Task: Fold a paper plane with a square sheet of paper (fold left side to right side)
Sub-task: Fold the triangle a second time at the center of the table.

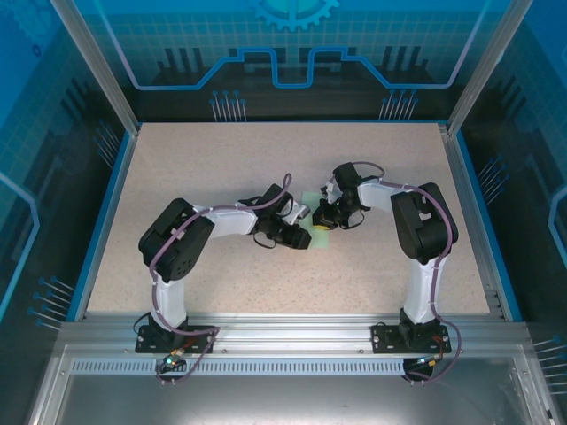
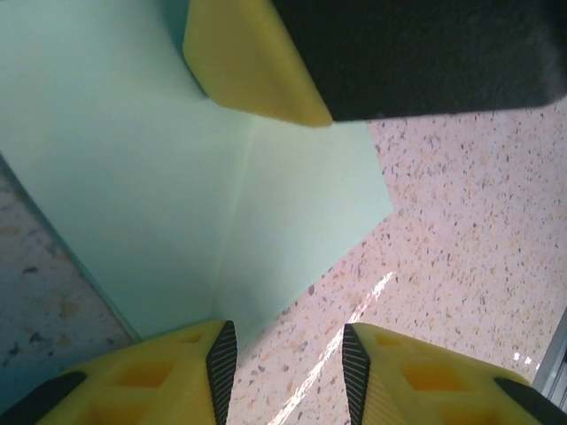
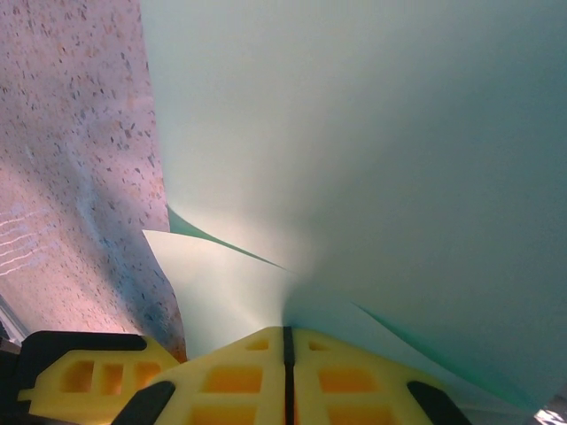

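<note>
The square sheet of paper (image 2: 168, 168) is pale mint-green, with a crease running down its middle. It lies partly folded on the speckled table, and a small patch of the sheet (image 1: 309, 200) peeks out between the two wrists. My right gripper (image 3: 286, 332) is shut on the sheet (image 3: 372, 133), whose layers lift and curl away from the pinch. My left gripper (image 2: 288, 350) is open over bare table at the sheet's lower edge, its left finger (image 2: 190, 372) overlapping the paper. One yellow finger (image 2: 252, 62) of the right gripper presses on the sheet's far side.
Both arms meet at the middle of the speckled table (image 1: 221, 159). A blue rim (image 1: 106, 204) and transparent walls enclose it. The aluminium rail (image 1: 292, 328) with the arm bases runs along the near edge.
</note>
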`<action>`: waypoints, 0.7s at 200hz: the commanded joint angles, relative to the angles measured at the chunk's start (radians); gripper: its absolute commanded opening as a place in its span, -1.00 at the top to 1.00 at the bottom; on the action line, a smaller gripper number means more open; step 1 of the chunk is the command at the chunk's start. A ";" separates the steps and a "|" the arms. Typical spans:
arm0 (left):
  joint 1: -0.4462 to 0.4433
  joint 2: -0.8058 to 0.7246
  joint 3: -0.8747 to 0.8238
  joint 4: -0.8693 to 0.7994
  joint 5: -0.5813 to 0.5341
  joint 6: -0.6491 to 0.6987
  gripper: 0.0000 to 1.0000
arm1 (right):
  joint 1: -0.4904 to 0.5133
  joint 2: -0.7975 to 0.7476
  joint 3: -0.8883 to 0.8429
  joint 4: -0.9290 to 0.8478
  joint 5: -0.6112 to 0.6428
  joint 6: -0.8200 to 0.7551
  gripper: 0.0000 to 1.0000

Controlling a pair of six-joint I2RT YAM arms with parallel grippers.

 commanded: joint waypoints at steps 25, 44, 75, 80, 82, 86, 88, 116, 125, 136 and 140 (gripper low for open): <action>0.024 -0.058 -0.124 -0.070 -0.016 -0.015 0.18 | -0.001 0.047 0.006 -0.061 0.044 -0.023 0.83; 0.028 -0.098 -0.147 -0.064 -0.007 -0.020 0.18 | -0.007 0.050 0.002 -0.046 0.014 -0.019 0.83; 0.034 -0.192 -0.166 -0.056 -0.001 -0.039 0.15 | -0.011 0.029 -0.001 -0.011 -0.045 -0.016 0.82; 0.035 -0.204 -0.166 -0.055 -0.002 -0.043 0.15 | -0.011 0.020 -0.001 -0.006 -0.051 -0.015 0.81; 0.036 -0.210 -0.166 -0.055 -0.004 -0.046 0.14 | -0.012 0.016 -0.001 -0.004 -0.054 -0.017 0.81; 0.037 -0.220 -0.165 -0.053 -0.006 -0.051 0.11 | -0.012 0.008 0.001 -0.001 -0.058 -0.017 0.81; 0.039 -0.224 -0.165 -0.050 -0.007 -0.054 0.10 | -0.012 0.004 0.002 -0.001 -0.060 -0.018 0.80; 0.051 -0.249 -0.154 -0.013 -0.034 -0.100 -0.02 | -0.017 -0.055 0.014 0.004 -0.074 -0.036 0.64; 0.053 -0.244 -0.145 0.000 -0.052 -0.120 -0.07 | -0.020 -0.080 0.016 0.004 -0.071 -0.043 0.54; 0.054 -0.230 -0.129 0.016 -0.065 -0.136 -0.10 | -0.032 -0.111 0.011 0.000 -0.065 -0.051 0.43; 0.056 -0.222 -0.122 0.019 -0.069 -0.143 -0.12 | -0.036 -0.119 0.008 -0.002 -0.064 -0.053 0.40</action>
